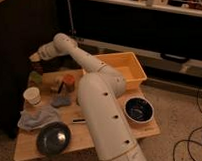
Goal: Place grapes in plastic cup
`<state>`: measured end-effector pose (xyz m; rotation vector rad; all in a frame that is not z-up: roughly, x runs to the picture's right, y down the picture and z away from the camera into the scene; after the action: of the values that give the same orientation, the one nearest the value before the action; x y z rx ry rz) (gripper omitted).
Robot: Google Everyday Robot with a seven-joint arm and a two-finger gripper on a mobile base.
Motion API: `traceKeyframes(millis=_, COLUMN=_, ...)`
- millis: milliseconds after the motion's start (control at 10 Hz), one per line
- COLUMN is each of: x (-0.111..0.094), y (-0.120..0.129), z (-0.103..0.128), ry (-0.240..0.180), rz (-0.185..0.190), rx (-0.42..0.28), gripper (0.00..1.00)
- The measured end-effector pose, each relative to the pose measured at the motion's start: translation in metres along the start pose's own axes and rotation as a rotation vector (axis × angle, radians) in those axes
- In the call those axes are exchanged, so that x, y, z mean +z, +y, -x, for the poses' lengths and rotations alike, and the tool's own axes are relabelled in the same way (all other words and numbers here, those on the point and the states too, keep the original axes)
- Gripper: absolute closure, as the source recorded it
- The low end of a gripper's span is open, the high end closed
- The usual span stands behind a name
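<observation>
Gripper (35, 57) hung over the table's (92, 132) far left corner.
I couldn't make out its hold; the green cup (35, 78) sat just below it, left of the orange container (69, 82).

Speckled floor (183, 113), dark shelving (141, 26)

A dim lab or workshop room: a low wooden table (87, 137) stands on a speckled hard floor (178, 112), with loose black cables (190, 143) at 4 o'clock. Long dark shelving (146, 26) fills 12 to 2 o'clock. The gripper (35, 56) hangs at 10 o'clock over the table's far corner.
</observation>
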<state>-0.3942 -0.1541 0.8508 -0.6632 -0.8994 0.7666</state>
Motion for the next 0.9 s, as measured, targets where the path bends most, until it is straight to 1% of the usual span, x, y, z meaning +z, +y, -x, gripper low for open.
traceKeyframes(millis=600, x=0.0063, y=-0.0025, z=0.0021, ry=-0.006, rz=0.017, rx=0.01, gripper=1.0)
traceKeyframes(millis=900, x=0.0098, y=-0.0006, z=0.0052, ry=-0.005, rz=0.035, rx=0.011, gripper=1.0)
